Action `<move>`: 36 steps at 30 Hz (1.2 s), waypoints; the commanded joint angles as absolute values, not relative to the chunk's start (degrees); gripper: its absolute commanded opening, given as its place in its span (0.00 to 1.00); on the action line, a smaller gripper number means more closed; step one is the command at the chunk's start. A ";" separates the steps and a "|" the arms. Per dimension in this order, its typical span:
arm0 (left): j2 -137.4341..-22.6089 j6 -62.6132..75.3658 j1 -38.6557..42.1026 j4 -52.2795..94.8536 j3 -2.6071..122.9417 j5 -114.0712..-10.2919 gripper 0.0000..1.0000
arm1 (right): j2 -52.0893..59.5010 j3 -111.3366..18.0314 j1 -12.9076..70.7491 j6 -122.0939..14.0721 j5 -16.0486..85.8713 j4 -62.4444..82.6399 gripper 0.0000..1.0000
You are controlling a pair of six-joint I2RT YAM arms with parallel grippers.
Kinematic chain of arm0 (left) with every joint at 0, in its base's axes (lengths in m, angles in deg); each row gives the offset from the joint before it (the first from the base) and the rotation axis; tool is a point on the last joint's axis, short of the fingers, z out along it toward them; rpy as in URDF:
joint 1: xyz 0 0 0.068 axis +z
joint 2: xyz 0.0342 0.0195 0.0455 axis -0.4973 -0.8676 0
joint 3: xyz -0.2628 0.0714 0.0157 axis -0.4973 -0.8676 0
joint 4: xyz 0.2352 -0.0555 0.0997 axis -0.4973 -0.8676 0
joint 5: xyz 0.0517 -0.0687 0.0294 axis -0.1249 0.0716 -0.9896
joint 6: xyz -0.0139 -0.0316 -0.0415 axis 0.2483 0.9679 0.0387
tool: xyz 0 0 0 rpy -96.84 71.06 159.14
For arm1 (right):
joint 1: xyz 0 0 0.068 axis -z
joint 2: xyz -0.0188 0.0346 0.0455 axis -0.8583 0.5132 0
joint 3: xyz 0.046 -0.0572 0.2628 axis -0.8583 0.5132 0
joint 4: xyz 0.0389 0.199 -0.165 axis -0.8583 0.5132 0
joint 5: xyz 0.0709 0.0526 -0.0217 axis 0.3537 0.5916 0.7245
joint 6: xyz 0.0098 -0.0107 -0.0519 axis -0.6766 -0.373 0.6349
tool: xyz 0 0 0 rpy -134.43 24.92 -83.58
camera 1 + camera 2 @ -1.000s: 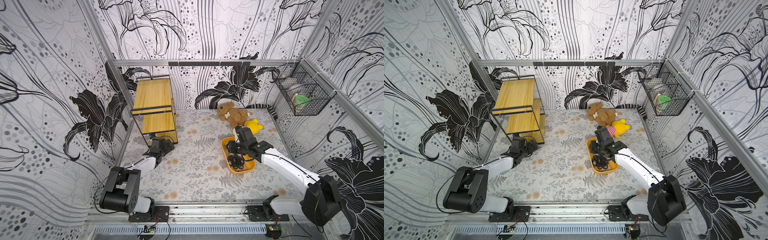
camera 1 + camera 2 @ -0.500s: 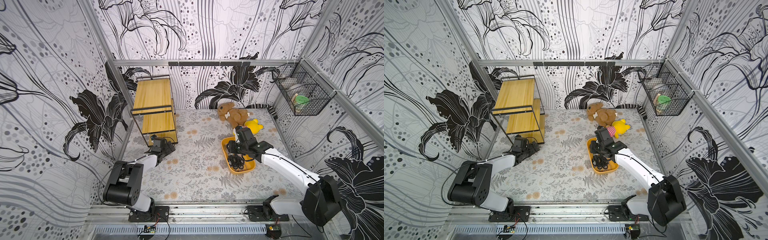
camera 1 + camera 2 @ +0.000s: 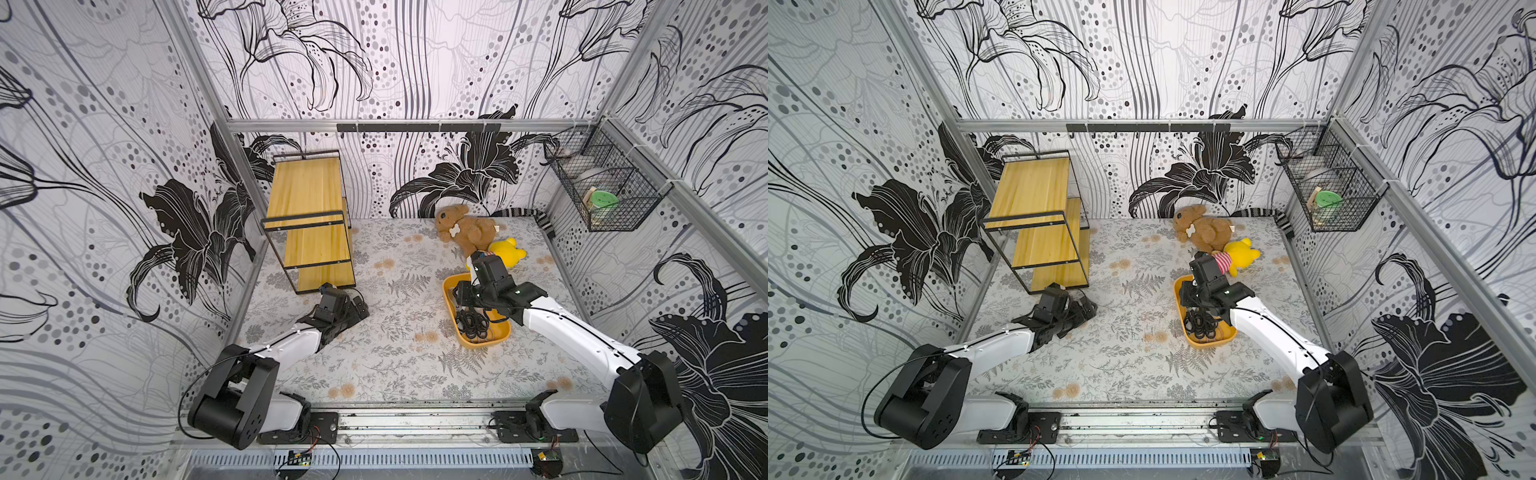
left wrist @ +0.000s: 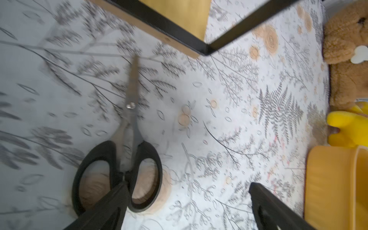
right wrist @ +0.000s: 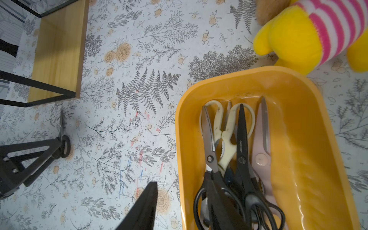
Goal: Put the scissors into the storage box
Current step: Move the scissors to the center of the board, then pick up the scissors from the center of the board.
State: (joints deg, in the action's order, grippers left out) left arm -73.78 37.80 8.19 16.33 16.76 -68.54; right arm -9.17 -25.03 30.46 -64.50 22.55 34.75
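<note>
Left gripper (image 4: 187, 186) spread wide, one finger at loose scissors' (image 4: 129, 123) handle; right gripper (image 3: 462, 300) held parted astride box (image 5: 239, 73) wall; other scissors (image 5: 241, 159) piled inside.

Both top views looked steeply down from high above the front edge toward the back wall, from far enough to take in the whole table (image 3: 395, 361), the wooden shelf (image 3: 307, 187) and the storage box (image 3: 500, 332). The left wrist camera sat low and close over the black-handled scissors (image 4: 130, 106), with the shelf at its upper edge and the box at lower right. The right wrist camera looked closely down into the box, sharing the shelf at upper left and those scissors at left.
</note>
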 commanded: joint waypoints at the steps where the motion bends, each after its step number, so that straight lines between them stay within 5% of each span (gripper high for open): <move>1: -73.60 45.02 3.37 19.37 17.85 -66.75 0.99 | -9.43 -23.92 30.30 -66.12 23.65 33.95 0.46; 12: -71.02 46.60 -0.11 12.22 26.75 -75.56 0.98 | 1.55 -29.99 20.02 -67.22 23.32 32.14 0.41; 25: -62.47 44.01 20.56 9.14 19.50 -74.66 0.97 | 28.05 -55.19 6.51 -62.54 24.05 35.03 0.36; 36: -64.55 43.56 26.04 11.24 18.92 -70.03 0.97 | 42.46 -72.62 1.92 -56.16 22.33 40.66 0.32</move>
